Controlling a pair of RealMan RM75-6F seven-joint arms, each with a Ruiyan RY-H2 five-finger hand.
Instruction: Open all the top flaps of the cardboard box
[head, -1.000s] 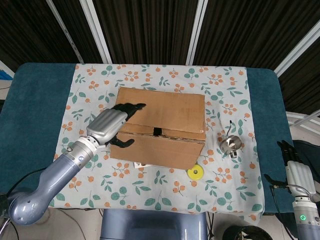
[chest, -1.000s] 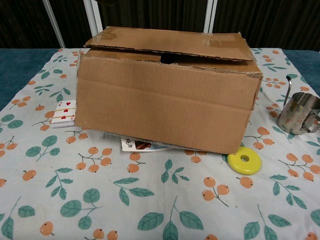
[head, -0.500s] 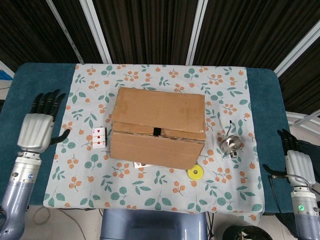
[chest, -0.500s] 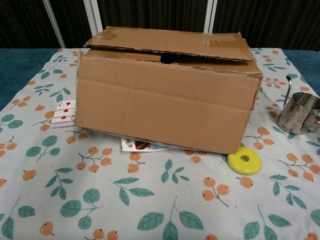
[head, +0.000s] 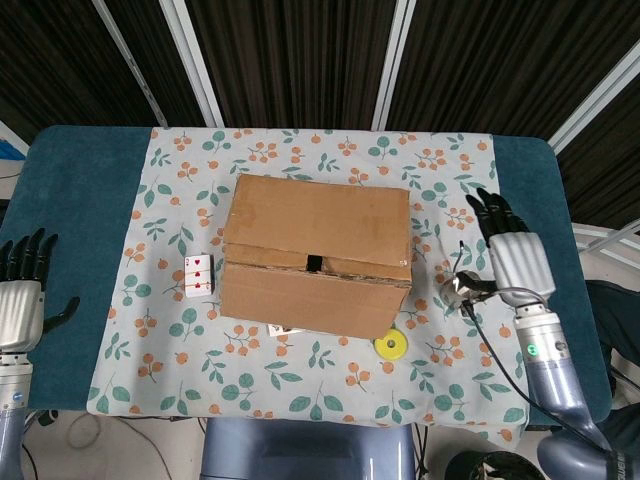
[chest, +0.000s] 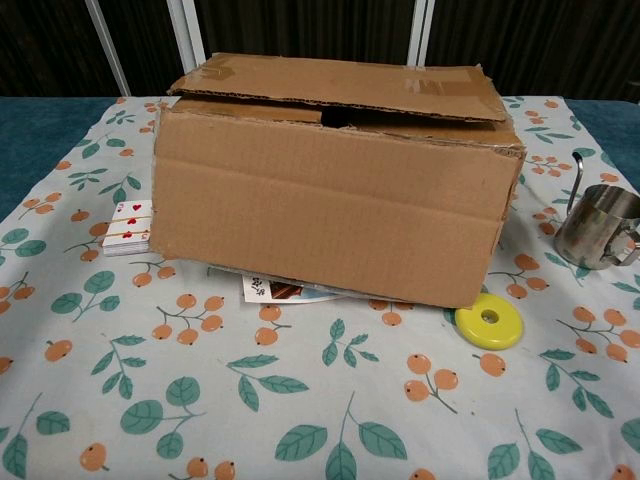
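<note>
Hanging at the far left edge of the head view, the left hand (head: 20, 300) is over the blue table (head: 70, 210), with its dark fingers spread wide and nothing in them. Next comes a banded deck of playing cards (head: 196, 277) with red hearts, lying flat on the leafy tablecloth (head: 180, 190) just left of the box.

The cardboard box (head: 316, 255) sits in the middle of the frame. Its top flaps are still down — the back one lies a bit raised over the front one, with a small dark gap showing in the chest view (chest: 340, 118). A paper (chest: 285, 290) peeks out from under the box's front edge.

A yellow ring (head: 391, 346) lies near the box's lower right corner. Further right stands a shiny metal cup (head: 459, 287). The right hand (head: 516, 258) is well above the cup, fingers pointing up and apart, holding nothing.
</note>
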